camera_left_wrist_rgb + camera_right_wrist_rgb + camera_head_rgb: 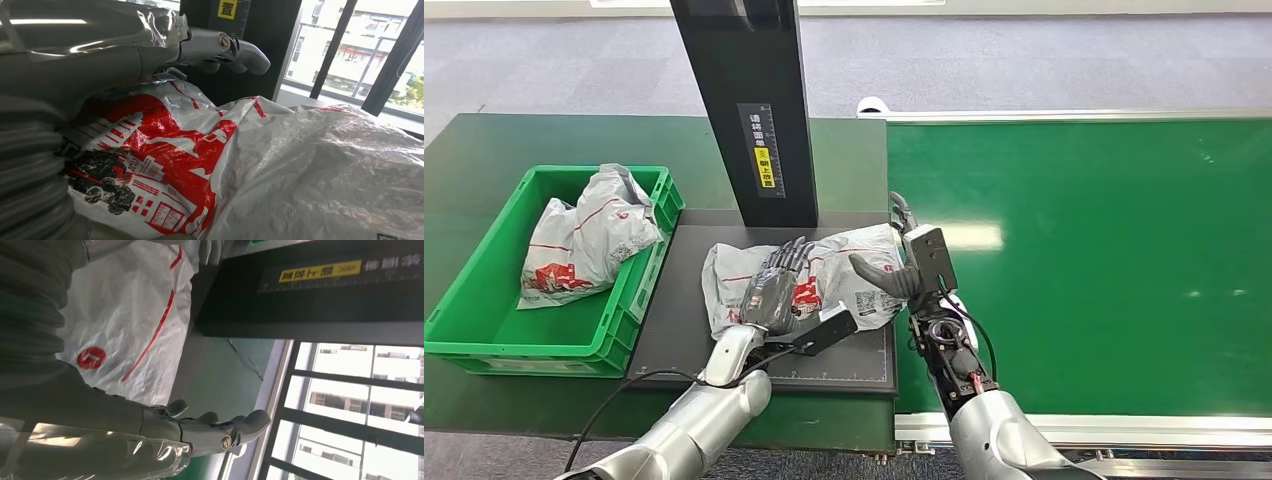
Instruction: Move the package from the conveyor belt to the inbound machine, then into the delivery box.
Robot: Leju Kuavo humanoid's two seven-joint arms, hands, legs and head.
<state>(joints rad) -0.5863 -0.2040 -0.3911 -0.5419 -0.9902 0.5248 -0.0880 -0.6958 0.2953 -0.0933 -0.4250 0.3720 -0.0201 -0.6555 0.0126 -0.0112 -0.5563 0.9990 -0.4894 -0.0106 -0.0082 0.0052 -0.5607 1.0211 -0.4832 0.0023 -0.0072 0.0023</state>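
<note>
A grey-white package with red print [844, 268] lies flat on the black platform of the inbound machine [824, 365], just in front of its black column [749, 110]. My left hand [776, 285] rests on top of the package with fingers stretched out flat, gripping nothing. The left wrist view shows the package [280, 165] close below the thumb [225, 47]. My right hand [894, 270] stands at the package's right end, thumb pointing toward it, fingers apart. In the right wrist view the fingers [220, 427] hang free beside the package [130, 315].
A green delivery box [484, 345] sits left of the platform with another grey package [589, 240] inside. The green conveyor belt [1104, 260] runs to the right. The machine's column stands close behind the package.
</note>
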